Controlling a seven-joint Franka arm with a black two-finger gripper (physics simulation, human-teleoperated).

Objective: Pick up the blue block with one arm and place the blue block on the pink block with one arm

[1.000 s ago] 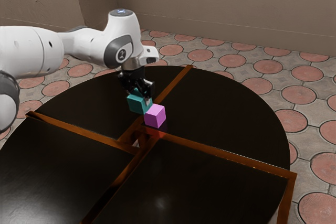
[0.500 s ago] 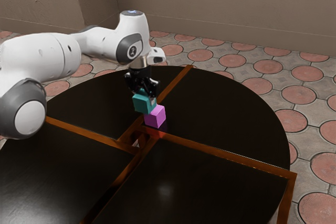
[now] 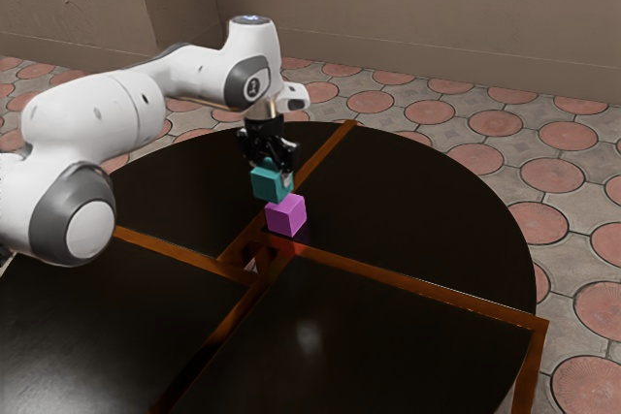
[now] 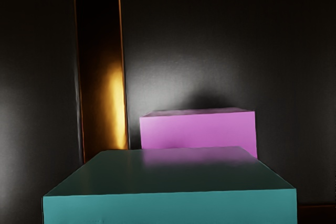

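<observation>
Round dark table (image 3: 427,230) with orange inlay strips (image 3: 388,283), on a tiled floor (image 3: 485,123). Our gripper (image 3: 271,173): fingers pinching the blue block (image 3: 268,185) from two sides, clear of the table. Pink block (image 3: 286,215): on the table near its centre, just beside and lower, not yet squarely beneath. Step in hand, we judge: carrying across. Next calls for a small shift to centre above, then lowering and release.

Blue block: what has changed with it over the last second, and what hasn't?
The gripper carried the blue block slightly up and toward the exterior view's right, closer to above the pink block. The arm swung along with it. The gripper stayed shut on the blue block; the pink block has not moved on the table.
</observation>
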